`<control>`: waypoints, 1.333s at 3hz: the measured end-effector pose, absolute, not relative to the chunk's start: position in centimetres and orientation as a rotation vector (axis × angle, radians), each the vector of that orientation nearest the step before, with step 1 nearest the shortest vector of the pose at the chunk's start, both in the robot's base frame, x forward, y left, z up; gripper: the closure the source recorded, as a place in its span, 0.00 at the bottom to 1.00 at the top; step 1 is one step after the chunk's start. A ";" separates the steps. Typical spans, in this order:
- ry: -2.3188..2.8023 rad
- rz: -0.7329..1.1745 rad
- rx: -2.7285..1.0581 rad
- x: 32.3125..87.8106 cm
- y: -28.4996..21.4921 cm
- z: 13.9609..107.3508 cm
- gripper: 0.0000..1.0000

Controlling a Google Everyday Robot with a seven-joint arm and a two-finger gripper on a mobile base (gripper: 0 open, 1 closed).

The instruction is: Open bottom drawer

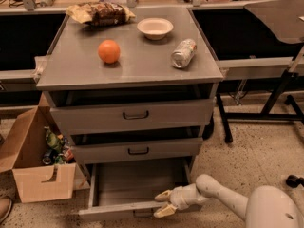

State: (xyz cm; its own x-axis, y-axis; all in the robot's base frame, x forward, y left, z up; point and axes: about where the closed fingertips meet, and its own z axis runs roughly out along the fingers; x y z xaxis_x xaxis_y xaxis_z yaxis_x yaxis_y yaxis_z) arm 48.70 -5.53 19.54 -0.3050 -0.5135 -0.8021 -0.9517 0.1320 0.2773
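The bottom drawer (118, 207) of the grey cabinet is pulled well out, its flat grey inside (137, 182) showing. Its front panel runs along the lower edge, with the dark pull handle (141, 214) just under it. My gripper (162, 203) sits at the right part of that front panel, its two cream fingers spread above and below the panel's top edge. The white arm (223, 194) reaches in from the lower right. The middle drawer (137, 150) and the top drawer (135, 115) are each a little way out.
On the cabinet top lie an orange (109, 51), a white bowl (155, 28), a tipped can (183, 53) and a snack bag (99, 13). An open cardboard box (35, 170) of trash stands at the left. Dark table legs (266, 103) stand at the right.
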 end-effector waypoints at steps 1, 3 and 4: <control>1.886 1.080 -1.406 48.7 -5.5 19.5 0.00; 1.899 1.111 -1.458 47.4 -4.9 18.9 0.00; 1.916 1.119 -1.488 45.4 -5.0 18.8 0.15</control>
State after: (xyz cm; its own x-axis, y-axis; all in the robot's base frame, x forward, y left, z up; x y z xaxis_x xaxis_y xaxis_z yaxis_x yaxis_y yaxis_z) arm 45.38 -5.01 18.76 -0.3049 -0.5661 -0.7659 -0.9452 0.0812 0.3162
